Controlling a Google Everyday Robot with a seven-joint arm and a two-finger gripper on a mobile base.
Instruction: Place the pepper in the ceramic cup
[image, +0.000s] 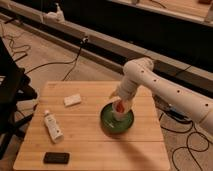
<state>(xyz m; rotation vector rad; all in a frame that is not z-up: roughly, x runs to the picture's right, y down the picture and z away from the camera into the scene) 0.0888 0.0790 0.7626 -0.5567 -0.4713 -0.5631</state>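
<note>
Pepper (119, 106): visible only as a small orange-red patch directly below the gripper (120, 103), over the ceramic cup (119, 115). The pepper is not gripped; whether it is touching the cup or already partly inside it cannot be determined.

Ceramic cup: white, standing inside the dark green dish (116, 122), toward the dish's 12 o'clock side. The dish sits on the wooden table (90, 135), at about 3 o'clock from the table centre.

Gripper: positioned directly above the cup, pointing downward. The white arm (165, 90) reaches it from the 3 o'clock side of the view, bending at an elbow near the table's far edge. Finger spread is wide.

Other items on the table:
- White tube (52, 126) with a label, lying flat at 9 o'clock from the dish, well apart from it.
- Small white block (72, 100), at 10 o'clock from the dish, near the far edge.
- Flat black object (56, 158), at 8 o'clock from the dish, near the front edge.
</note>
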